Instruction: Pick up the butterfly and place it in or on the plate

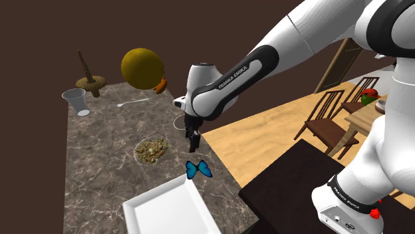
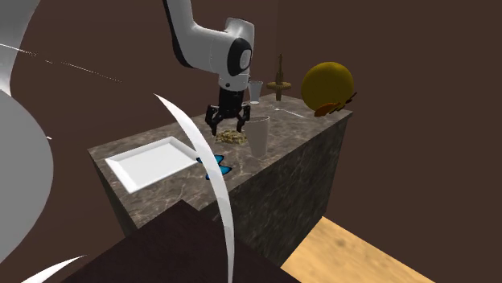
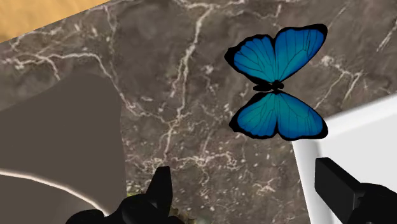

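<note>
Dark veined marble tops the counter (image 1: 100, 153), which stands against a brown wall, with wooden floor (image 1: 259, 143) and dining chairs (image 1: 329, 123) off to the right of the shoulder view. From where I stand, the blue butterfly (image 1: 199, 169) lies flat on the marble in the lower middle of that frame, wings spread, just beside the near corner of the white rectangular plate (image 1: 166, 213) at the bottom edge. I cannot tell whether a wing tip touches the rim.

The black gripper (image 1: 193, 141) hangs over the counter a little above the butterfly in the frame, pointing down, between it and a small dish of crumbly food (image 1: 151, 150). Its fingers stand wide apart and have hold of nothing (the second exterior view shows the spread plainly at the gripper (image 2: 225, 129), left of centre).

Through the wrist view the butterfly (image 3: 278, 83) sits ahead of the gripper (image 3: 248, 191), nearer the right-hand finger (image 3: 336, 184) than the other, and well clear of both. The plate (image 3: 356, 133) cuts in at the right edge of that frame.

Toward the upper left of the shoulder view stand a clear cup (image 1: 77, 102), a wooden stand (image 1: 90, 80), a spoon (image 1: 133, 102) and a big yellow ball (image 1: 142, 67).
</note>
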### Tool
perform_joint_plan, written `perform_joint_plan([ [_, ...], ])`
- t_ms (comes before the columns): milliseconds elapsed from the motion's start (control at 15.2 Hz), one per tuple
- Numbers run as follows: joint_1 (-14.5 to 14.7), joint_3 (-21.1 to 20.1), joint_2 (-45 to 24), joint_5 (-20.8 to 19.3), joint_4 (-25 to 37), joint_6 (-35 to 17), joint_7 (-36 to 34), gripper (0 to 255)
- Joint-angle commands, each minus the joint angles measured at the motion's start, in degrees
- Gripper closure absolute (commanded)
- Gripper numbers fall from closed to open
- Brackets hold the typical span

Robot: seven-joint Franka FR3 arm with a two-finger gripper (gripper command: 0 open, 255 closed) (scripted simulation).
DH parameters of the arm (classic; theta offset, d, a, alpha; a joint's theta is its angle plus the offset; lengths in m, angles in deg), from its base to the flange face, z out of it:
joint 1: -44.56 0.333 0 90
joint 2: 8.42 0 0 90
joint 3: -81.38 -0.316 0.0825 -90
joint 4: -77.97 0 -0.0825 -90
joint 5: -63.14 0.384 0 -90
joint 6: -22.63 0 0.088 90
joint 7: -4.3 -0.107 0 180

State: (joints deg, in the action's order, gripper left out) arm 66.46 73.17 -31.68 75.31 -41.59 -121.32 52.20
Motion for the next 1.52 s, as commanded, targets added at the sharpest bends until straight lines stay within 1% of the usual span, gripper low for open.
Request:
perform_joint_plan([
  [0, -0.25, 0.34, -3.77, 0.19, -1.32, -1.11, 0.19, 0],
  [462, -0.25, 0.34, -3.77, 0.19, -1.32, -1.11, 0.19, 0],
  [528, -0.03, 0.45, -4.59, -0.1, -0.05, -0.7, -0.16, 255],
  [660, 0.39, 0.37, -5.29, -0.22, 0.24, -1.18, -0.57, 255],
  [726, 0.29, 0.51, -5.58, -0.37, 0.89, -0.73, -0.5, 255],
  [792, 0.89, 0.51, -5.87, -0.7, 2.06, 0.02, -1.41, 255],
  [858, 0.68, 0.6, -6.44, -0.71, 2.25, -0.32, -1.06, 255],
  [924, 0.76, 0.54, -6.98, -0.65, 2.11, -0.99, -0.98, 255],
  [1056, 0.84, 0.32, -5.98, -0.4, 0.58, -1.55, -1.04, 255],
  [1122, 0.9, 0.19, -6.02, -0.47, 1.11, -1.23, -1.04, 255],
  [1188, 0.9, 0.19, -6.02, -0.46, 1.11, -1.23, -1.04, 0],
  [1254, -0.74, -1.74, -3.78, 2.34, -4.33, -7.07, 1.98, 0],
  [1320, -2.96, -4.42, -2.03, 5.88, -9.34, -12.86, 5.74, 0],
  [1386, -6.15, -8.27, -0.86, 10.33, -13.88, -18.67, 10.45, 0],
  [1452, -10.17, -13.03, -0.46, 14.97, -17.41, -23.78, 15.45, 0],
])
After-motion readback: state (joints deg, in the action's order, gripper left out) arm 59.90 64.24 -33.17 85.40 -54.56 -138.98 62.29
